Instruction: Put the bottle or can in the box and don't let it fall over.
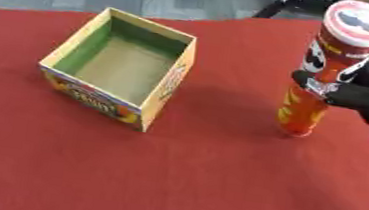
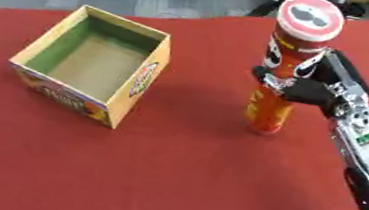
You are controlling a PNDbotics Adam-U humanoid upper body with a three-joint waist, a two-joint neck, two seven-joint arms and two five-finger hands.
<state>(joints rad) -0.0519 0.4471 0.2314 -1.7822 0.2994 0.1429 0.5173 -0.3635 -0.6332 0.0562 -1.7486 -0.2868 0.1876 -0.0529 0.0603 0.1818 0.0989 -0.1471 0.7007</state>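
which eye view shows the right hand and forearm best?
Right eye view: the right hand, fingers curled round the can, shows with the whole forearm running to the lower edge. In the left eye view the hand is at the right border, with the forearm mostly cut off.

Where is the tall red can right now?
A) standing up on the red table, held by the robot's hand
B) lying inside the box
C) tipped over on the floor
A: the can stands upright on the table, the right hand curled round its middle, and the box beside it holds nothing.
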